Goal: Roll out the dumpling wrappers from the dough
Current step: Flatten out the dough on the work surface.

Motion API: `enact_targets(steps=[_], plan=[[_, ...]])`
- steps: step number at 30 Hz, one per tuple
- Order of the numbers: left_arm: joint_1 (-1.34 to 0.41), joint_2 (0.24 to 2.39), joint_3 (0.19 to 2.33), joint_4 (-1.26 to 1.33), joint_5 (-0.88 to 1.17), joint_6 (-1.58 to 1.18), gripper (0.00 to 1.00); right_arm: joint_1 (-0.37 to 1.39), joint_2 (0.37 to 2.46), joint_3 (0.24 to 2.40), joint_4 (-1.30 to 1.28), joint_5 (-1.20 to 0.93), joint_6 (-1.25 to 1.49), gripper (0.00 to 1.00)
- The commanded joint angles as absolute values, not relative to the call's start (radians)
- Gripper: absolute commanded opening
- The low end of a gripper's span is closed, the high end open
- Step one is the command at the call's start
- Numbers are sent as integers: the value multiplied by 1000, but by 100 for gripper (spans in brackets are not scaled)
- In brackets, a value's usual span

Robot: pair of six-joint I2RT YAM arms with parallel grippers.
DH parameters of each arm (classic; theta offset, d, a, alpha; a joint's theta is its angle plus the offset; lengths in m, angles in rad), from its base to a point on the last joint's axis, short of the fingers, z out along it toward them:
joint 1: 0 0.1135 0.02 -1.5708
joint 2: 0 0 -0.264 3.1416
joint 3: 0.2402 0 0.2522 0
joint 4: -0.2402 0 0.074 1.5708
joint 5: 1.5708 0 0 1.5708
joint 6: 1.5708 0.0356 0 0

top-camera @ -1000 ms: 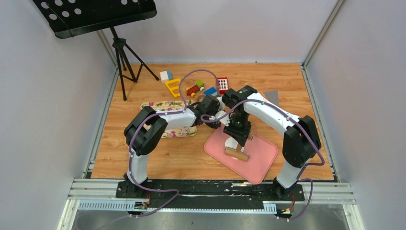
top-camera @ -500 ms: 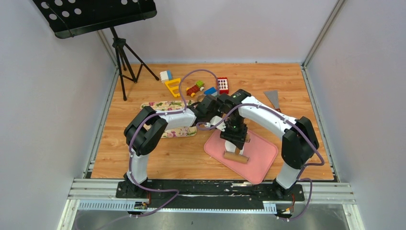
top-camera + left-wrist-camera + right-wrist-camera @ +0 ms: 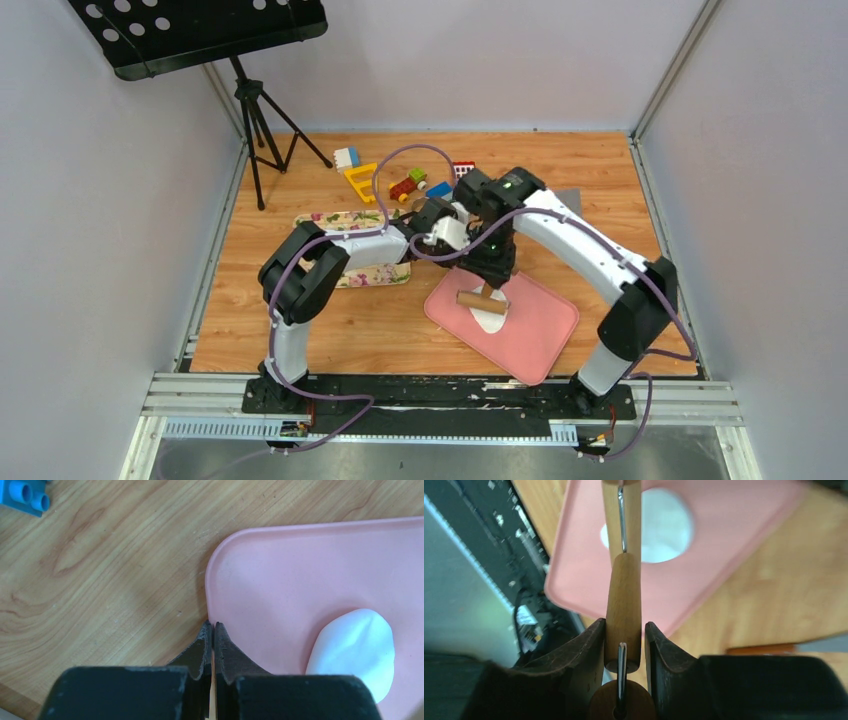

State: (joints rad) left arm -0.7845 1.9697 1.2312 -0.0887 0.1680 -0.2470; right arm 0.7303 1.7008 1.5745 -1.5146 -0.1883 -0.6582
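A flattened oval of white dough (image 3: 491, 319) (image 3: 355, 650) (image 3: 664, 527) lies on the pink mat (image 3: 545, 330) (image 3: 300, 575). My right gripper (image 3: 624, 632) (image 3: 490, 268) is shut on the wooden handle of a small rolling pin (image 3: 480, 299) (image 3: 624, 600). The pin is held above the dough's far part. At the mat's far-left rim, my left gripper (image 3: 211, 626) is shut, its tips touching the rim with nothing between them. No dumpling wrappers are in view.
Toy blocks (image 3: 410, 185) and a yellow piece (image 3: 361, 181) lie at the back of the table, with a blue block (image 3: 27, 497) near the left gripper. A floral board (image 3: 345, 222) lies under the left arm. A tripod (image 3: 255, 115) stands at the far left.
The right arm has lifted the rolling pin from the mat's near part toward the far side, over the dough, which now shows on the near side of the pin. The left gripper has stayed put.
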Motion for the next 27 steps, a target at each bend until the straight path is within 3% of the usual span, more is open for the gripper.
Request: enact_targets(steps=[1, 11, 27], plan=[[-796, 1974, 1215, -146, 177, -223, 0, 715, 1549, 1739, -1486, -105, -764, 0], [-796, 1976, 1231, -139, 214, -177, 0, 711, 1428, 1467, -1430, 78, -1181, 0], [-800, 2000, 1251, -151, 256, -172, 0, 739, 1448, 1357, -1359, -27, -1459, 0]])
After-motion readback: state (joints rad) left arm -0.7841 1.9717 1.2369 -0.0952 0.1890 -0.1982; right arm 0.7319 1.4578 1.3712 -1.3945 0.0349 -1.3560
